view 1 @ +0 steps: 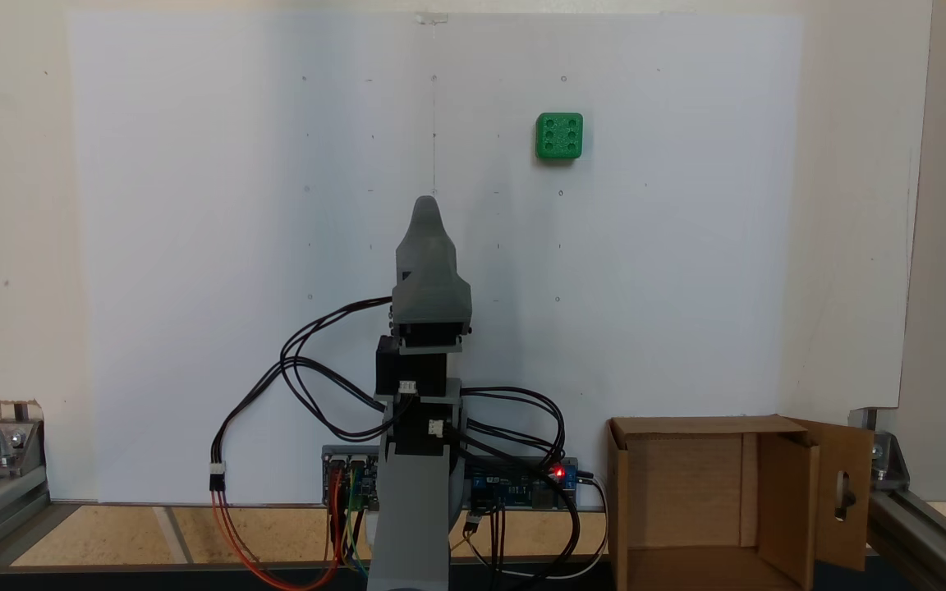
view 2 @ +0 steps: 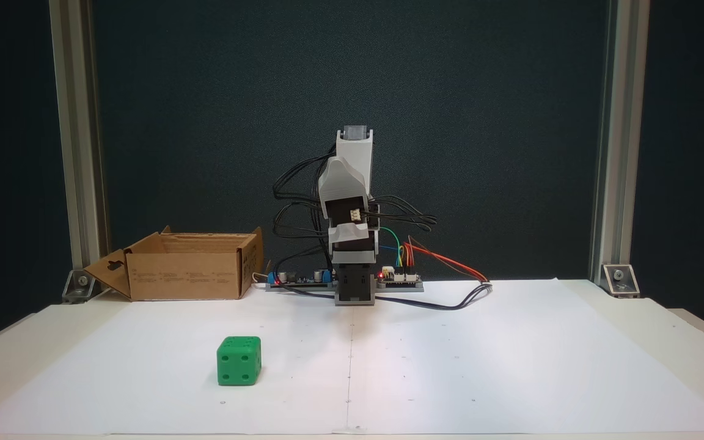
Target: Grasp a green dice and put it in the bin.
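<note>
The green dice (view 1: 559, 135) (view 2: 239, 360) rests on the white paper, with its six-pip face up in the fixed view from above. The bin (view 1: 682, 484) (view 2: 184, 275), an open brown cardboard box, stands beside the arm's base, its slotted flap (view 1: 842, 492) folded outward. My arm (view 2: 352, 244) is folded over its base. The grey gripper (view 1: 428, 207) points along the sheet's middle line, well short of the dice and to its left in that view. Only one tapered tip shows, so the jaws cannot be told apart. Nothing is seen in the gripper.
A circuit board (view 1: 514, 484) with a red light and loops of black and coloured wires (view 2: 443, 263) lies at the arm's base. Aluminium frame posts (view 2: 77, 153) stand at the table's corners. White paper (view 1: 194, 246) covers the table.
</note>
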{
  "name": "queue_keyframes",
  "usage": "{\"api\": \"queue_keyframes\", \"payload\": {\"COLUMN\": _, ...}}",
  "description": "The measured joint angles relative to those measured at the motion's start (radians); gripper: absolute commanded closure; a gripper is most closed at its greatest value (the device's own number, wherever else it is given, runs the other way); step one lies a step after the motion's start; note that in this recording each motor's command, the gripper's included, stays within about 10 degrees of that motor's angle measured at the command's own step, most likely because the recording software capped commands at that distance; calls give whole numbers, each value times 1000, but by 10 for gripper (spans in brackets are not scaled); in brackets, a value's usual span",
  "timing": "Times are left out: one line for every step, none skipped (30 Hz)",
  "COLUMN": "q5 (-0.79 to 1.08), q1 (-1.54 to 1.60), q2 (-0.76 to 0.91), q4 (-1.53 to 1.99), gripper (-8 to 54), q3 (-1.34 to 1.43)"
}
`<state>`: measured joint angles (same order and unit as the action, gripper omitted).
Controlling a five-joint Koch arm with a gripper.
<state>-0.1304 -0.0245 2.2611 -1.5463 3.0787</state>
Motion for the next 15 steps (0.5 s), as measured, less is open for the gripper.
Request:
{"api": "queue_keyframes", "payload": {"q5": -2, "q1": -23, "q2": 0, "q4": 6, "gripper": 5, "q3": 0}}
{"api": "queue_keyframes", "payload": {"q5": -2, "q1": -80, "q2": 0, "q4": 21, "gripper": 5, "q3": 0}}
{"api": "queue_keyframes", "payload": {"q5": 0, "q1": -91, "q2": 0, "q4": 32, "gripper": 5, "q3": 0}}
{"api": "queue_keyframes", "payload": {"q5": 0, "q1": -112, "q2": 0, "q4": 32, "gripper": 5, "q3": 0}}
{"api": "queue_keyframes", "payload": {"q5": 0, "q1": -123, "q2": 0, "q4": 32, "gripper": 5, "q3": 0}}
{"api": "queue_keyframes", "payload": {"q5": 0, "q1": -120, "q2": 0, "q4": 31, "gripper": 5, "q3": 0}}
{"api": "queue_keyframes", "payload": {"q5": 0, "q1": -135, "q2": 0, "q4": 32, "gripper": 5, "q3": 0}}
{"api": "queue_keyframes", "payload": {"q5": -2, "q1": -138, "q2": 0, "q4": 32, "gripper": 5, "q3": 0}}
{"api": "queue_keyframes", "payload": {"q5": 0, "q1": -137, "q2": 0, "q4": 32, "gripper": 5, "q3": 0}}
{"api": "queue_keyframes", "payload": {"q5": 0, "q1": -138, "q2": 0, "q4": 32, "gripper": 5, "q3": 0}}
{"api": "queue_keyframes", "payload": {"q5": 0, "q1": -138, "q2": 0, "q4": 32, "gripper": 5, "q3": 0}}
{"api": "queue_keyframes", "payload": {"q5": 0, "q1": -140, "q2": 0, "q4": 32, "gripper": 5, "q3": 0}}
{"api": "queue_keyframes", "payload": {"q5": 0, "q1": -140, "q2": 0, "q4": 32, "gripper": 5, "q3": 0}}
{"api": "queue_keyframes", "payload": {"q5": 0, "q1": -140, "q2": 0, "q4": 32, "gripper": 5, "q3": 0}}
{"api": "queue_keyframes", "payload": {"q5": 0, "q1": -140, "q2": 0, "q4": 32, "gripper": 5, "q3": 0}}
